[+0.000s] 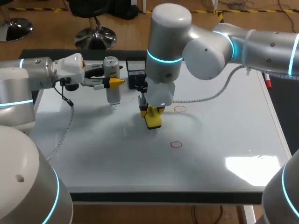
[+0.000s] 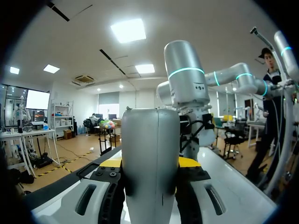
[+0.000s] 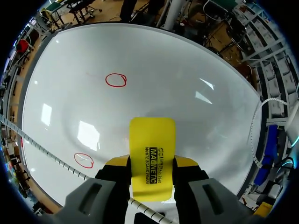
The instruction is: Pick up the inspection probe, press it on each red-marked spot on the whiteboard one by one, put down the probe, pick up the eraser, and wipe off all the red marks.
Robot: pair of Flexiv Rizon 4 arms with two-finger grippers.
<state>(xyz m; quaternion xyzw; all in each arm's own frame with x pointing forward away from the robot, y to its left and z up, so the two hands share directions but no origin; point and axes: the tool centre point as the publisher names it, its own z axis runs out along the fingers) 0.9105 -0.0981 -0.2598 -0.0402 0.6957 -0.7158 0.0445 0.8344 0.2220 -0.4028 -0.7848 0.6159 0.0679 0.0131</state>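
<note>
Yellow eraser point(image 1: 153, 119) sits clamped in your right gripper point(image 1: 152, 112) at the whiteboard's point(image 1: 224, 135) middle. One red circle point(image 1: 180, 109) and another point(image 1: 176, 144) beside it are unwiped. Your left gripper point(image 1: 113, 83) grasps the inspection probe point(image 1: 112, 95) above the far-left corner, not yet put down.

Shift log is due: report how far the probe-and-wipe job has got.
Done: the eraser is picked up, in the right tool. In hand: the left tool holds the probe, not yet put down. Left: wiping two red circles off the whiteboard.
</note>
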